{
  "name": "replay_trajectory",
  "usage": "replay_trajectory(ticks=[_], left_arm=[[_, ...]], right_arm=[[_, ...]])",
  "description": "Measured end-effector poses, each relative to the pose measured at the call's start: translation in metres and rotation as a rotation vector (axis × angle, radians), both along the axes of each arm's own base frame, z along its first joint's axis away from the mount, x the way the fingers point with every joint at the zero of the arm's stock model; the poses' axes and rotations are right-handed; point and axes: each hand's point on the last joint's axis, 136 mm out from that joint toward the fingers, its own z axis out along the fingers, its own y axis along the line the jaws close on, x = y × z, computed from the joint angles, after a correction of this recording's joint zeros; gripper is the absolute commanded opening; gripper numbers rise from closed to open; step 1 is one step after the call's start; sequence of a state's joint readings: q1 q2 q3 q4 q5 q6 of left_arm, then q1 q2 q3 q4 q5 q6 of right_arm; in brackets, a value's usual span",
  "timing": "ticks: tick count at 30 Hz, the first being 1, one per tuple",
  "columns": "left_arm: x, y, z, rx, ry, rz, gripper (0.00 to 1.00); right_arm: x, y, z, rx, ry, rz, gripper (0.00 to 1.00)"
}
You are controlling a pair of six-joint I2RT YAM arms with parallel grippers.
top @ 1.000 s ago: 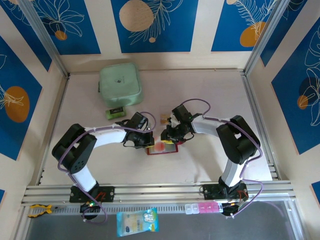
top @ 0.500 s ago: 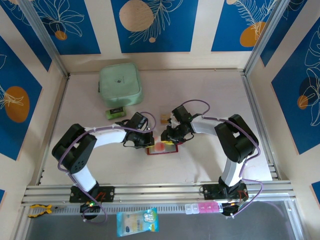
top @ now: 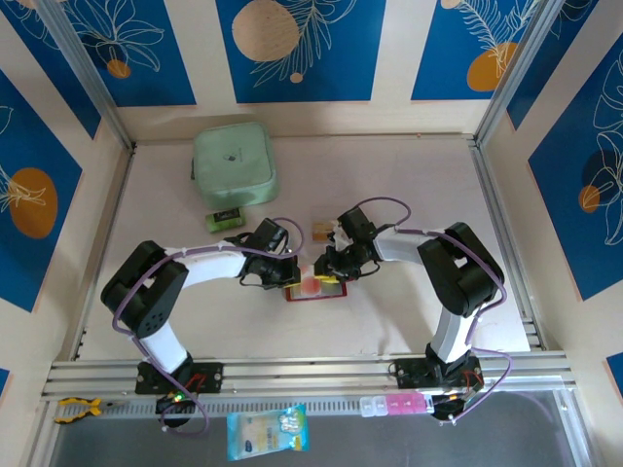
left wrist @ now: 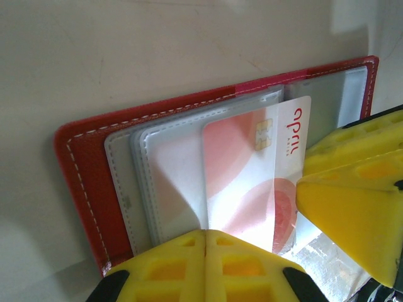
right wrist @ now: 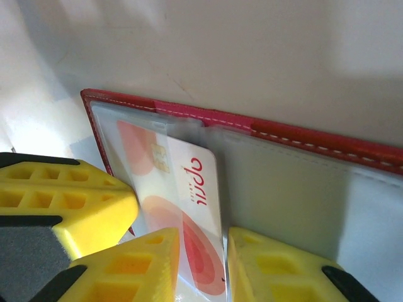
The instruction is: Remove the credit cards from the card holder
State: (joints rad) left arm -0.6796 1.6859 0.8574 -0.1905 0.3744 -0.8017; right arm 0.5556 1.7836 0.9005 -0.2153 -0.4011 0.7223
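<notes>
Where the table (top: 419, 195) runs out to its metal side rails, the widest bare stretch lies to the right of the card holder (top: 316, 289). A narrower strip lies between the holder and the near rail (top: 311, 375).

Well to the holder's left and behind it sits a mint-green zip case (top: 234, 165), square with soft corners. A small green-and-black block (top: 224, 220) lies nearer the holder, also left and behind.

The left gripper (left wrist: 206, 251) meets the holder from the left. Its yellow, pocketed plastic fingers are nearly shut on a thin part of the holder, and the tips are over the holder's edge.

The holder lies opened flat. Its dark-red, leather-like cover has pale stitching along a round-cornered border, and cloudy clear sleeves (left wrist: 164, 182) are stacked inside. A whitish credit card (left wrist: 252, 170) sticks out of one sleeve. It is glossy, with pink-red curved shapes, a small metallic chip and red lettering, and part of it lies under the film.

Just behind the holder, apart from it, a tan-gold card (top: 319, 231) lies flat on the table.

The right gripper (right wrist: 203, 264) meets the holder from the right, fingertips over the whitish card. Its jaws stand a narrow way apart, and the card's end shows face-up in the gap rather than pinched. Whether the fingers press on it I cannot tell.

Over the holder the two grippers' yellow fingers sit just beside one another, leaving little room there.
</notes>
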Motion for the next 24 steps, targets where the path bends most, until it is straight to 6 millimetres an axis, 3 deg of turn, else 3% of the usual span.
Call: replay_trajectory(ticks=[11,24], left_arm=[[0.0001,0.0001,0.0,0.0,0.0,0.0,0.0],[0.0001,0.0001,-0.0002,-0.001,-0.001,0.0,0.0]], right_arm=[[-0.0013,0.0022,0.0029,0.036,0.007,-0.008,0.15],[-0.0011,-0.0058,0.0091,0.041,-0.017,-0.02,0.1]])
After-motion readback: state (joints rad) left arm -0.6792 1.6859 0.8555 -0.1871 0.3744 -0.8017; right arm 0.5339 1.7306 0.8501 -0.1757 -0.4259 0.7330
